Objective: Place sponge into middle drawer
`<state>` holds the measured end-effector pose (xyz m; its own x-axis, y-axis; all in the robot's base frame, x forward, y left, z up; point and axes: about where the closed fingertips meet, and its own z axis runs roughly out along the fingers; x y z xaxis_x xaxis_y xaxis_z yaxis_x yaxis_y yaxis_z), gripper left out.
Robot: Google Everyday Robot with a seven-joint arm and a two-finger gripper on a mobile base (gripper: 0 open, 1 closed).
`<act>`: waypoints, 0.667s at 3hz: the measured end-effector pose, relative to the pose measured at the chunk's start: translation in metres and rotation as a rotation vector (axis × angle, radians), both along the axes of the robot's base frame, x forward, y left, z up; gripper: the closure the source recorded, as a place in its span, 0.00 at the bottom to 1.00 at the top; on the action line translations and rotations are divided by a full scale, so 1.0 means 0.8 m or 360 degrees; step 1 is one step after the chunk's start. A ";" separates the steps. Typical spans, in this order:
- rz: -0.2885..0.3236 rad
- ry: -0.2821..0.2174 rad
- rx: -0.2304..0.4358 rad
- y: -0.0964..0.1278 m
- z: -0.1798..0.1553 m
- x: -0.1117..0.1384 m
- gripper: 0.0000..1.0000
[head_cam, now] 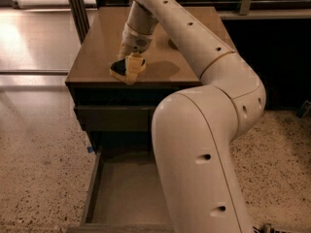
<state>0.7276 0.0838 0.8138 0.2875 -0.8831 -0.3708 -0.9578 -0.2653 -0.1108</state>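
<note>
The sponge, yellow foam with a dark green face, lies on the brown cabinet top near its front edge. My gripper points down onto the sponge's right side and touches it. My arm comes from the lower right and arches over the cabinet. Below, the middle drawer is pulled open, showing a bare flat floor and a thin left wall. My arm hides its right part.
A closed drawer with a plain front panel sits just under the cabinet top. A dark round mark shows on the top behind my arm. Speckled floor lies to the left, a dark post behind the cabinet.
</note>
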 end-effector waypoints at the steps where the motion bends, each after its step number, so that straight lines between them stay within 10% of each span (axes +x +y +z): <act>1: 0.0000 0.0000 0.0000 0.000 0.000 0.000 0.66; 2: 0.0000 0.0000 0.0000 0.000 0.000 0.000 0.89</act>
<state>0.7276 0.0838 0.8141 0.2875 -0.8831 -0.3708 -0.9578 -0.2653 -0.1108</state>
